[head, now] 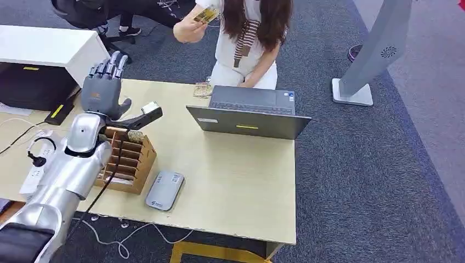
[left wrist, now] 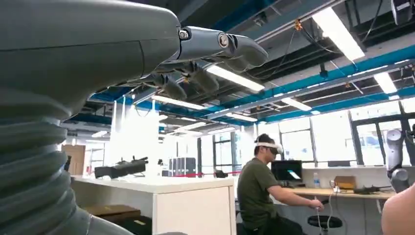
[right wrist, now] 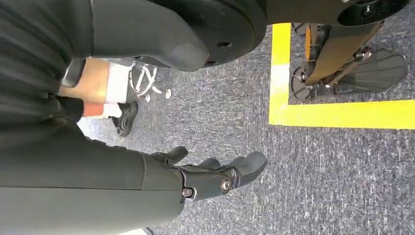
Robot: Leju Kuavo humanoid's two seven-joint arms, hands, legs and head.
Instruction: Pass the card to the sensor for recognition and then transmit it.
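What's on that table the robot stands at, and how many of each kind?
Laptop: 1
Wooden slotted card rack: 1
Grey card sensor: 1
White power strip: 1
Small pile of cards, too blurred to count: 1
Total: 5
The person holds another card above the table; the left hand holds nothing.

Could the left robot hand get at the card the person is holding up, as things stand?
Probably not. The left robot hand is raised over the table's far left, fingers apart and empty. The card sits in the person's hand beyond the table edge, with open air between; it looks out of reach.
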